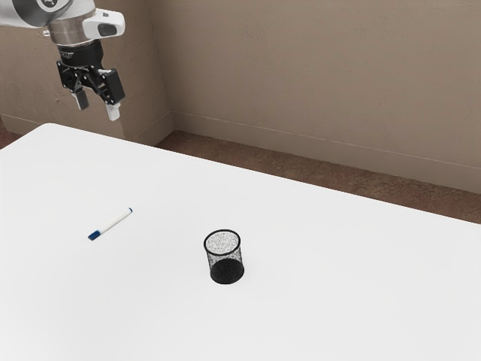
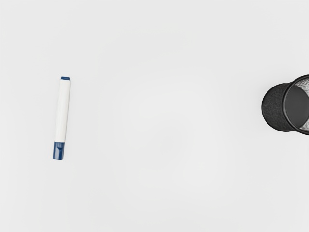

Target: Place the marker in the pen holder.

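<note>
Presently, your gripper [image 1: 98,110] stands wide open and empty. Grasp the marker [image 1: 111,223], well below it, mid-length; expect a light, stiff, slightly slippery white barrel [image 2: 63,111].

From my remote seat I log 2 colours on the marker [image 2: 62,111]: white barrel, blue cap [image 2: 58,151] and matching blue end plug [image 2: 65,78]. Pen holder [image 2: 276,108] black, fine mesh pattern with pale speckling inside. I note table [image 1: 338,301] plain white, wall [image 1: 301,83] brown, floor [image 1: 316,173] mottled reddish brown, gripper [image 1: 98,110] mostly black, arm [image 1: 68,30] white and silver.
</note>
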`<state>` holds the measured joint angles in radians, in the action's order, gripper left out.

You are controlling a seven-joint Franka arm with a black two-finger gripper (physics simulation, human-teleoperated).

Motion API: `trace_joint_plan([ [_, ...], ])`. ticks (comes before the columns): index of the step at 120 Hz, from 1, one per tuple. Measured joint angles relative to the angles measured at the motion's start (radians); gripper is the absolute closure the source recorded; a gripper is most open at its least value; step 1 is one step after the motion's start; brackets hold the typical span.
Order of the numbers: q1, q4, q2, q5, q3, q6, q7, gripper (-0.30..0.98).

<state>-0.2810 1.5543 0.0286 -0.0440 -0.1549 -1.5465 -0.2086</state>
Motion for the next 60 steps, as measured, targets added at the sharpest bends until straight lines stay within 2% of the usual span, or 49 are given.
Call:
trace_joint_plan([
  [32,-0.004,-0.001,-0.004,0.007,0.0,0.0,0.0,0.0],
  [42,-0.058,-0.145,-0.015,-0.019,-0.056,0.019,0.001,0.0],
  [50,-0.053,-0.157,-0.105,-0.042,-0.067,0.024,0.005,0.0],
  [54,-0.091,-0.106,-0.137,-0.043,-0.07,0.009,0.01,0.0],
  [60,-0.229,-0.03,-0.176,-0.037,-0.07,-0.019,0.02,0.0],
])
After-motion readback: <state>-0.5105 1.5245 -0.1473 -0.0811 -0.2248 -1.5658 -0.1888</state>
